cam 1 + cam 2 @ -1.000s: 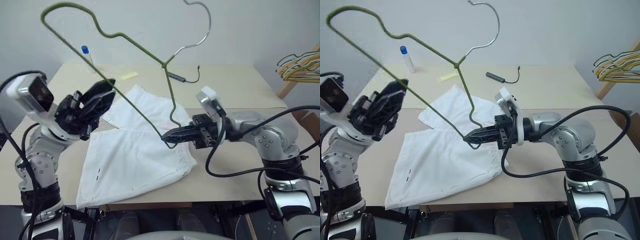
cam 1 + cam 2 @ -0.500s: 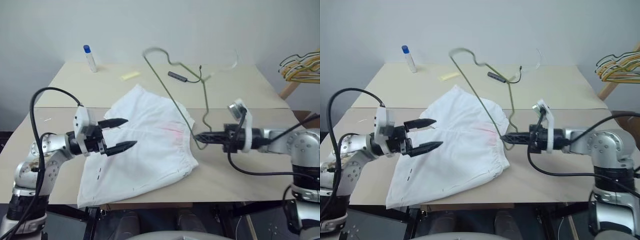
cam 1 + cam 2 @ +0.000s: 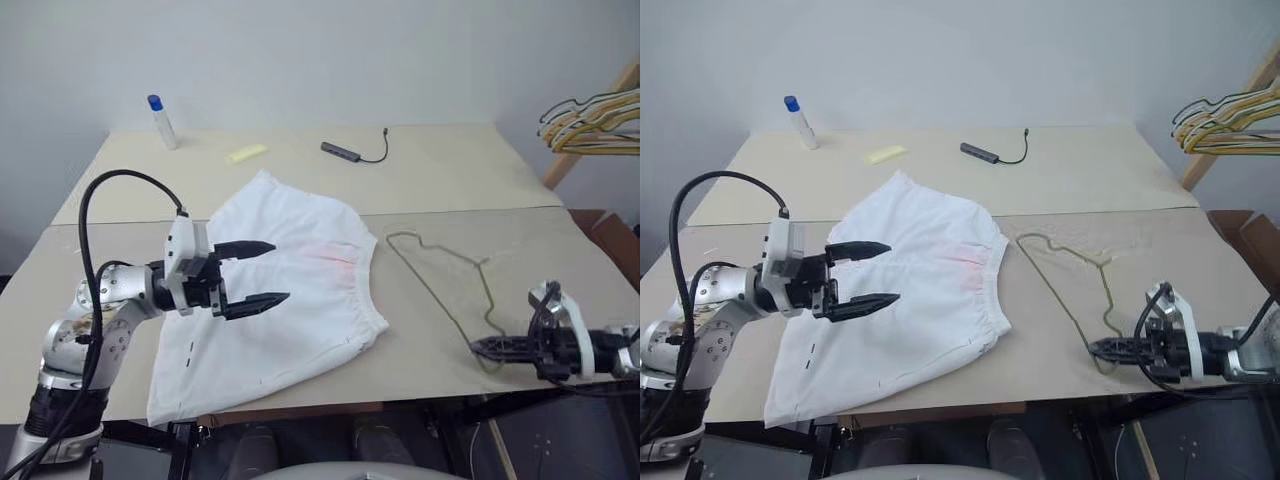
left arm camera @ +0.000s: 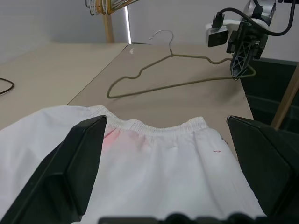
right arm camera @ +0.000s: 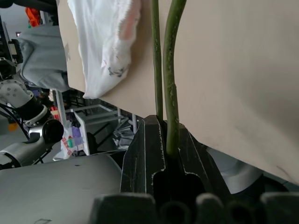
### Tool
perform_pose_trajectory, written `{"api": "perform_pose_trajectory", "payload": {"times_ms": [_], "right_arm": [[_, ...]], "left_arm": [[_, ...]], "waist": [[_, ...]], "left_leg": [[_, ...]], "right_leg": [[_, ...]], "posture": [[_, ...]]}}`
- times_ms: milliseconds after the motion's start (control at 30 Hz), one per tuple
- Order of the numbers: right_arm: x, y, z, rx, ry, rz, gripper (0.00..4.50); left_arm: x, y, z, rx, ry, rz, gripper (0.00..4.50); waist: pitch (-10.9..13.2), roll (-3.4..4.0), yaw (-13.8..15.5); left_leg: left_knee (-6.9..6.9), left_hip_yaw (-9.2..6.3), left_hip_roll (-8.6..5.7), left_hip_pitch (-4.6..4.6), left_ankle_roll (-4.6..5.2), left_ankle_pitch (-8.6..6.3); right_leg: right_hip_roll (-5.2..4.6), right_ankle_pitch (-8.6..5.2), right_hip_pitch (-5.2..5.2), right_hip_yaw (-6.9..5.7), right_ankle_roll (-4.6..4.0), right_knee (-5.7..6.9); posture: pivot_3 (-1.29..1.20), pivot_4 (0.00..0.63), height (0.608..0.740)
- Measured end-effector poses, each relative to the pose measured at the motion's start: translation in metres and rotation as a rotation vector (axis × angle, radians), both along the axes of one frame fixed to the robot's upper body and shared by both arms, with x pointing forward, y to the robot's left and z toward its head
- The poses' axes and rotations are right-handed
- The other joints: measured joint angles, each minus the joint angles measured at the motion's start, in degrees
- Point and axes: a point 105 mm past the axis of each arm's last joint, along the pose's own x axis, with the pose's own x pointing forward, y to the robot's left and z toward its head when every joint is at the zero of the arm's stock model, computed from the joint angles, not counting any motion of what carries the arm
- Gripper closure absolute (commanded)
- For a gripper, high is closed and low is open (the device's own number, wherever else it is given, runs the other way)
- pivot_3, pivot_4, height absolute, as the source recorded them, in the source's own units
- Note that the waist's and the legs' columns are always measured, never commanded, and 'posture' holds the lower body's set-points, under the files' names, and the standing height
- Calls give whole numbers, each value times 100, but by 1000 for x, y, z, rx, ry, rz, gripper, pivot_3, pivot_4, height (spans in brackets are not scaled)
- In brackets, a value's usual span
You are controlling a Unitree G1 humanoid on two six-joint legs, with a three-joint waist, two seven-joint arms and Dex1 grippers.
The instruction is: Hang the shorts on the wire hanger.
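The white shorts [image 3: 300,300] lie spread on the table, waistband toward the right, with a faint pink tint near it. My left gripper [image 3: 276,272] hovers open just above their left half, fingers [image 4: 70,172] pointing toward the waistband. The thin olive wire hanger [image 3: 440,290] lies flat on the table right of the shorts, apart from them. My right gripper [image 3: 482,347] sits low at the near right table edge, shut on the hanger's near corner. In the right wrist view the hanger's wire [image 5: 170,70] runs out from between the shut fingers.
A small bottle with a blue cap [image 3: 160,122], a yellow slip [image 3: 246,153] and a black dongle with its cable [image 3: 345,151] lie at the table's far side. A bunch of yellow and black hangers [image 3: 590,120] hangs off the far right. The table's front edge [image 3: 300,408] is close.
My right gripper has swung the hanger down and to the right, from held up in the air to flat on the table. My left gripper opened wide and sank over the shorts.
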Motion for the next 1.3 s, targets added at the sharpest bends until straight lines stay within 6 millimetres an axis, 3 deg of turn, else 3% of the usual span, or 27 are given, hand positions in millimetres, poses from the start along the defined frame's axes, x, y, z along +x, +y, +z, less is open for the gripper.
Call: {"api": "perform_pose_trajectory", "payload": {"times_ms": [167,400,833,1000,1300], "right_arm": [[2,-2,-8,3,-17,-2,4500],[8,11,-16,25,-29,32,4500],[9,22,-10,64,-92,104,4500],[7,26,-19,22,-71,155,4500],[35,31,-18,-16,-105,190,4500]], "left_arm": [[-4,-2,-3,-2,8,-7,25],[-8,-3,-6,-12,19,-3,25],[-8,-3,-5,-31,19,7,25],[-7,-3,-5,-29,16,12,25],[-6,-5,-7,-18,11,22,25]], "waist": [[0,0,-41],[0,0,-37],[0,1,82],[0,1,105],[0,2,130]], "left_leg": [[0,-1,0,-1,1,-1],[2,-2,-1,0,3,-2],[2,0,-1,1,5,-3],[5,1,-1,1,5,-3],[7,4,-2,-1,5,-3]], "right_leg": [[0,-1,0,-1,2,-3],[0,0,2,-1,3,-1],[0,0,2,1,2,-1],[0,1,2,1,2,-1],[0,17,1,4,-23,-1]], "posture": [[-50,0,740],[-35,0,740],[-23,0,740],[-14,0,740],[20,0,740]]}}
